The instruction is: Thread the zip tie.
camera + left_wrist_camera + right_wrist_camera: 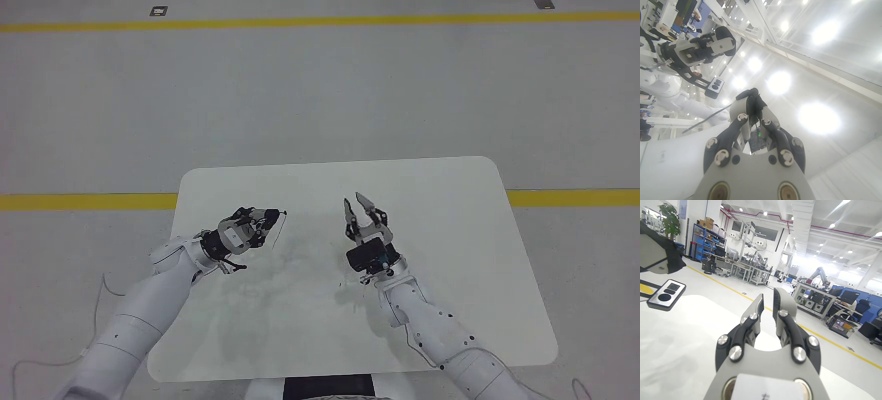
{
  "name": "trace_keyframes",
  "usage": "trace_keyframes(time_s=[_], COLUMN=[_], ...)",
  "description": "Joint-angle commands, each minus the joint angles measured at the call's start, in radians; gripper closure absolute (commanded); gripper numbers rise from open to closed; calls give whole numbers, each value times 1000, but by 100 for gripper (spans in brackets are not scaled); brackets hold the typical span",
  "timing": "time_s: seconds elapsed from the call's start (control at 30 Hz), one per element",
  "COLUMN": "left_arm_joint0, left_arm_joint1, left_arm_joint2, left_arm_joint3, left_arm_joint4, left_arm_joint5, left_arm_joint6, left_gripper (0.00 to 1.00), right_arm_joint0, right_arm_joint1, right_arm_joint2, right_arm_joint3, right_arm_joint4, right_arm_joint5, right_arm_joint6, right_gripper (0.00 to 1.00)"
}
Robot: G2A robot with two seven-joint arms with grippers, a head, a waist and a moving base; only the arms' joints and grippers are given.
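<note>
Left gripper (262,222) sits over the left-middle part of the white surface (450,200), and its fingers (738,111) are pinched tight on the black zip tie (281,222). In the left wrist view the gripper (753,98) points up toward the ceiling lights, and the tie's thin strap (706,119) sticks out sideways from between the fingers, free of the surface. Can't tell which end of the tie is clamped.

Right gripper (358,203) is near the middle of the surface, just beside the left one but not touching it. It points toward the far edge. Its own wrist view shows the 2 fingers (759,306) a bit apart, a narrow gap with nothing in it.
</note>
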Motion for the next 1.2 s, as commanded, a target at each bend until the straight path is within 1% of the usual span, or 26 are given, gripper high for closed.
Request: trace_keyframes(time_s=[0.0,0.2,0.23,0.3,0.43,0.47,0.53,0.57,0.63,0.7,0.77,0.8,0.9,1.17], left_arm_joint0=[0,0,0,0,0,0,0,0,0,0,0,0,0,0], left_arm_joint1=[0,0,0,0,0,0,0,0,0,0,0,0,0,0], left_arm_joint2=[0,0,0,0,0,0,0,0,0,0,0,0,0,0], left_arm_joint3=[0,0,0,0,0,0,0,0,0,0,0,0,0,0], left_arm_joint4=[0,0,0,0,0,0,0,0,0,0,0,0,0,0], left_arm_joint5=[0,0,0,0,0,0,0,0,0,0,0,0,0,0], left_arm_joint6=[0,0,0,0,0,0,0,0,0,0,0,0,0,0], left_gripper=[100,100,100,100,100,100,100,100,100,100,100,100,100,100], right_arm_joint0=[0,0,-1,-4,-20,-26,-40,-54,-75,-100,-121,-130,-157,-157], right_arm_joint1=[0,0,0,3,23,32,44,50,60,69,75,79,80,80], right_arm_joint2=[-1,-1,1,24,98,124,164,188,229,270,306,329,357,357], right_arm_joint3=[0,0,-5,-26,-83,-102,-137,-166,-202,-241,-261,-275,-301,-301], right_arm_joint4=[0,0,4,24,31,20,13,36,71,125,187,200,274,274], right_arm_joint5=[0,0,-7,-44,-173,-225,-288,-345,-411,-501,-555,-575,-583,-583], right_arm_joint6=[0,0,6,17,62,96,148,175,202,244,266,277,260,260], right_gripper=[0,0,0,0,0,0,0,0,0,0,0,0,0,0])
